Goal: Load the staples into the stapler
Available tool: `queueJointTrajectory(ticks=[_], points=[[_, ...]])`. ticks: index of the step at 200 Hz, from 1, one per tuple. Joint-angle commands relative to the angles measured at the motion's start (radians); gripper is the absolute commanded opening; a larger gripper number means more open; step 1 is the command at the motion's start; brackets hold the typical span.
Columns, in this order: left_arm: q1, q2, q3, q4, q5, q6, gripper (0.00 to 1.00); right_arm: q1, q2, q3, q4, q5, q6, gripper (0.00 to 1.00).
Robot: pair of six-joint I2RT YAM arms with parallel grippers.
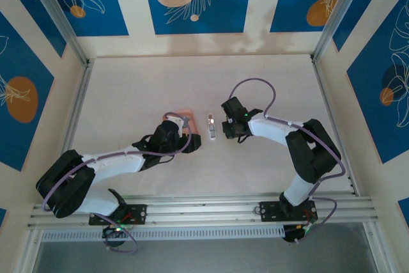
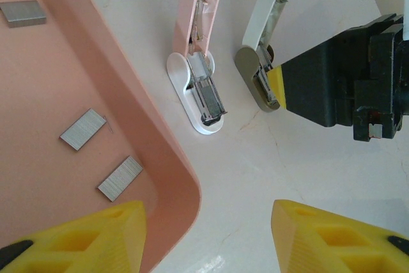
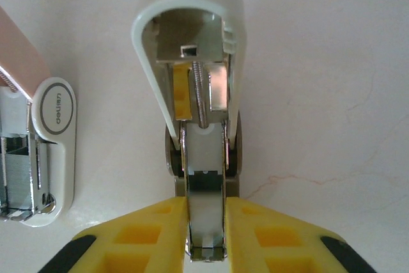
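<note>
In the left wrist view we record the left gripper nearest, its fingers spread wide and holding nothing. At its 10 o'clock sits the salmon-pink tray, with three short grey staples lying flat on its floor. At 12 o'clock, on the pale table just beside the tray, the stapler lies open: pink lid swung up, rounded white base, metal channel exposed. At 1 o'clock is a grey-and-white stapler, likewise open, with the right gripper clamped on its narrow inner channel.
</note>
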Motion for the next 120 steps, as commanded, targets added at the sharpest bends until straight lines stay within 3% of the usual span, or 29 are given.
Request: queueJointTrajectory(ticks=[1, 65, 81, 120], points=[[0.005, -0.021, -0.009, -0.011, -0.019, 0.019, 0.54, 0.007, -0.024, -0.004, -0.057, -0.013, 0.025, 0.29], [0.005, -0.043, 0.024, -0.059, -0.016, 0.04, 0.54, -0.042, -0.263, 0.007, -0.124, -0.08, 0.04, 0.37], [0.005, -0.035, 0.046, -0.075, -0.009, 0.054, 0.54, -0.104, -0.335, -0.039, -0.114, -0.182, 0.073, 0.38], [0.005, 0.036, 0.215, -0.214, 0.05, 0.168, 0.54, -0.303, -0.481, -0.226, 0.012, -0.569, 0.187, 0.42]])
